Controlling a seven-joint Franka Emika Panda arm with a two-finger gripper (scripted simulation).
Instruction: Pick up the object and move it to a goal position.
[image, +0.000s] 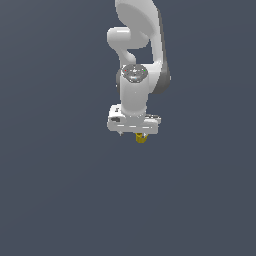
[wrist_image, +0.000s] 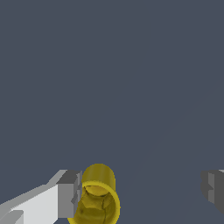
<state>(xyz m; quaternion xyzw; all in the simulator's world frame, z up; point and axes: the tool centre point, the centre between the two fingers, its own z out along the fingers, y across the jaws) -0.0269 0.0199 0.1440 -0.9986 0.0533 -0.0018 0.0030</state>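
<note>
The object (wrist_image: 97, 199) is a small mustard-yellow cup with a round rim, seen between my gripper's fingers in the wrist view. It lies right against one grey finger pad (wrist_image: 70, 193), while the other finger (wrist_image: 213, 187) stands far off it. My gripper (wrist_image: 142, 190) is open wide. In the exterior view only a bit of the object (image: 141, 138) peeks out under the white gripper (image: 135, 133), whose fingers are hidden by the hand.
A plain dark grey-blue surface (image: 60, 190) fills both views. The white arm (image: 135, 60) rises above the hand in the exterior view. No other objects or edges show.
</note>
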